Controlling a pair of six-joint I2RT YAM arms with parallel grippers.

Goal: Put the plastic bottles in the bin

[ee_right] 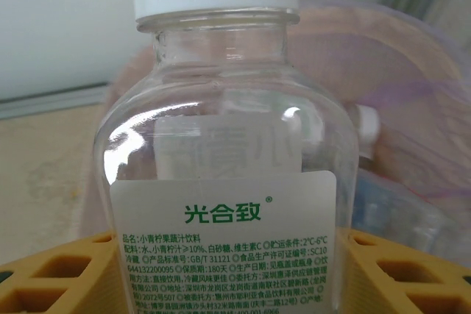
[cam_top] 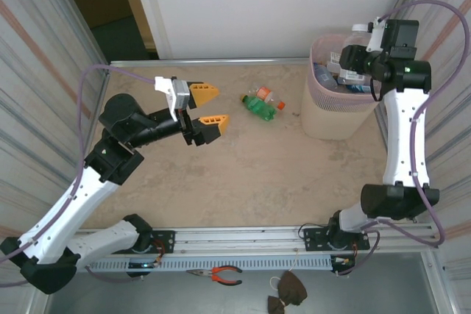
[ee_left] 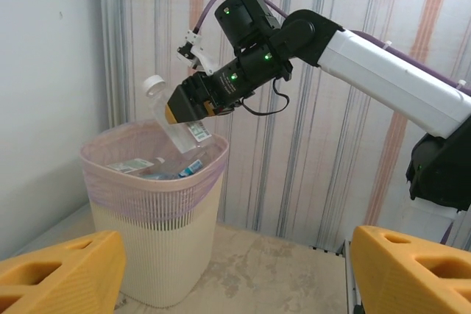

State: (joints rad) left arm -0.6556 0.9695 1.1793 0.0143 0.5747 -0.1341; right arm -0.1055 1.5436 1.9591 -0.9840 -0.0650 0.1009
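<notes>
Two grips differ: my right jaws are partly closed on a clear white-capped bottle, holding it tilted, cap up, just above the rim of the bin, where other bottles lie. My left jaws stand wide and empty above the counter, with a green bottle and a second small bottle lying side by side between them and the bin.

The pale pink bin with the mesh top stands at the far right corner, upright, with several bottles already lying inside. A clear bottle with a white cap and white label is tilted over its rim, pinched in the right gripper. Out on the table a green bottle lies on its side, with a small red-labelled bottle just beside it.
</notes>
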